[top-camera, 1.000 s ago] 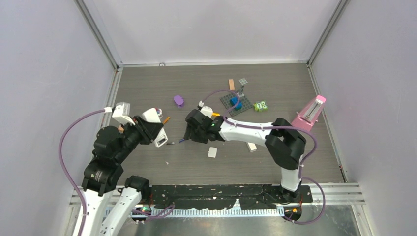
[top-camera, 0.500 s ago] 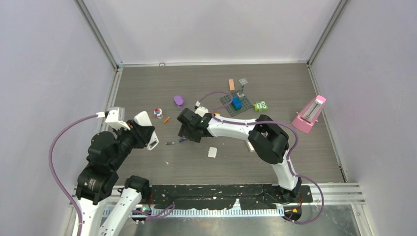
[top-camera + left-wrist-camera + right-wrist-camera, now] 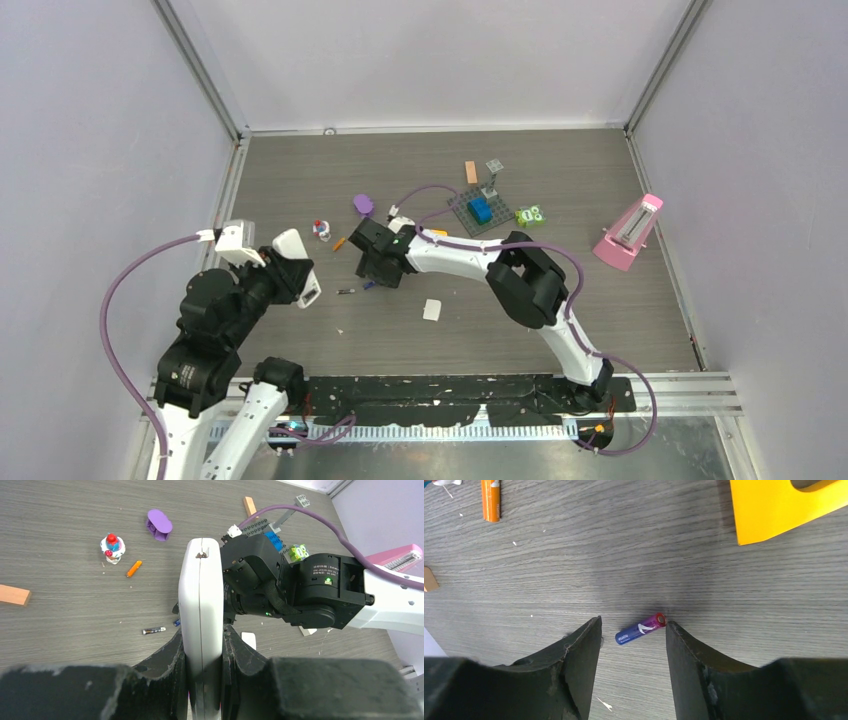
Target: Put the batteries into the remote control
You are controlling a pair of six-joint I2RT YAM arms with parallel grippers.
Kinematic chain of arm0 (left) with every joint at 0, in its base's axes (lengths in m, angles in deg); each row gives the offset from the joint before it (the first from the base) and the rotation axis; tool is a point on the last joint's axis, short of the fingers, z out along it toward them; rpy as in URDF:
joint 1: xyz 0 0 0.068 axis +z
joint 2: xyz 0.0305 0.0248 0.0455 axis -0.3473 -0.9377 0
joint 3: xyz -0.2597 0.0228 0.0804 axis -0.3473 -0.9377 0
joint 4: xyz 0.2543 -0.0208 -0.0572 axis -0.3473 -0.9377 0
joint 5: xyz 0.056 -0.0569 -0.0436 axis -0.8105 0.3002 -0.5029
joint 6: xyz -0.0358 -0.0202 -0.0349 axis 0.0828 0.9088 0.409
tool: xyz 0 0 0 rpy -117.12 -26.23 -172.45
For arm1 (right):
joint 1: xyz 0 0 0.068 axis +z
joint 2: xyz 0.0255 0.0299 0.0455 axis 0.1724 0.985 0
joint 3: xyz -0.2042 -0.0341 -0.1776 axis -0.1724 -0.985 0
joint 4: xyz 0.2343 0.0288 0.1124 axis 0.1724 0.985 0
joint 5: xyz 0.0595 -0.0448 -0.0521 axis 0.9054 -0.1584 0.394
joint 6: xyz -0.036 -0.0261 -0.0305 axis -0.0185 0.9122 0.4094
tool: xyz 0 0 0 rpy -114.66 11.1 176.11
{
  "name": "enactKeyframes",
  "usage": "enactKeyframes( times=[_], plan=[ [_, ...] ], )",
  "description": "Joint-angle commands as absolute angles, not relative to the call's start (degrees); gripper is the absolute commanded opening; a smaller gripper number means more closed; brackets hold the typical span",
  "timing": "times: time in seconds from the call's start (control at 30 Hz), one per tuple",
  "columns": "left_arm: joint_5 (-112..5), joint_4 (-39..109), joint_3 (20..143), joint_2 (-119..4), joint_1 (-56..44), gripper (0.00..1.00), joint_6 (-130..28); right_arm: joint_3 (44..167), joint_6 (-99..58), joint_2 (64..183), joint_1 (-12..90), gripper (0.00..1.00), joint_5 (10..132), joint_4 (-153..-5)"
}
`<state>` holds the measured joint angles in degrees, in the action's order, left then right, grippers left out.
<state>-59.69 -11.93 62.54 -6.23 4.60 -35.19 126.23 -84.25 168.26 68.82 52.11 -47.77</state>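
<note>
Much of the bluish-purple battery (image 3: 641,628) is lost from overhead, where the right gripper (image 3: 372,272) covers all but a blue tip at its seven o'clock. The wrist camera shows it whole: a slim, glossy cylinder lying flat on the grey wood-grain table (image 3: 300,170) between the gripper's spread black fingers (image 3: 579,650). Its reddish end points to two o'clock and sits right at the far finger; contact cannot be judged. The jaws stand apart, gripping nothing. A dark battery (image 3: 346,292) with small print lies alone at eight o'clock from that gripper. The left gripper (image 3: 202,635) is clamped on the remote control (image 3: 201,580), a smooth white slab seen edge-on with a seam down its side, held above the table with its rounded tip towards twelve o'clock. Its lower end is buried between the rough black fingers (image 3: 175,655) and cut off by the frame. An orange stick (image 3: 490,499) at eleven o'clock and a flat yellow piece (image 3: 784,505) at one o'clock both run off the right wrist view's edges.
</note>
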Motion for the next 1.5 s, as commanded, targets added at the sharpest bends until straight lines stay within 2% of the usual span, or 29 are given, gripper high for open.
enactKeyframes(
  times=[0.0,0.37,0.5,0.83,1.07,1.23,1.47],
  plan=[
    [-60.8,-11.2,62.4,-5.9,4.8,0.0,-36.5,131.1,-86.2,170.7,69.2,0.54,50.5,-42.2],
    [-61.2,-11.9,62.4,-5.2,4.8,0.0,-36.6,139.1,-83.6,174.3,69.9,0.42,48.7,-30.5],
    [-61.3,-11.9,62.3,-5.0,4.7,0.0,-36.4,139.9,-80.9,174.4,70.0,0.26,47.6,-30.5],
    [-61.1,-12.1,62.3,-5.4,4.8,0.0,-36.0,139.9,-71.6,173.0,69.5,0.13,45.3,-32.3],
    [-55.3,-10.2,60.5,-7.5,4.8,0.0,-36.0,125.9,-47.8,163.0,67.9,0.05,45.7,-44.4],
    [-49.6,-6.1,57.1,-11.4,4.8,0.0,-34.6,112.0,-38.1,155.5,66.3,0.05,42.5,-48.6],
    [-30.0,9.8,51.6,-19.4,4.7,0.0,-29.4,99.6,-28.6,144.4,64.4,0.05,40.1,-50.7]
  ],
)
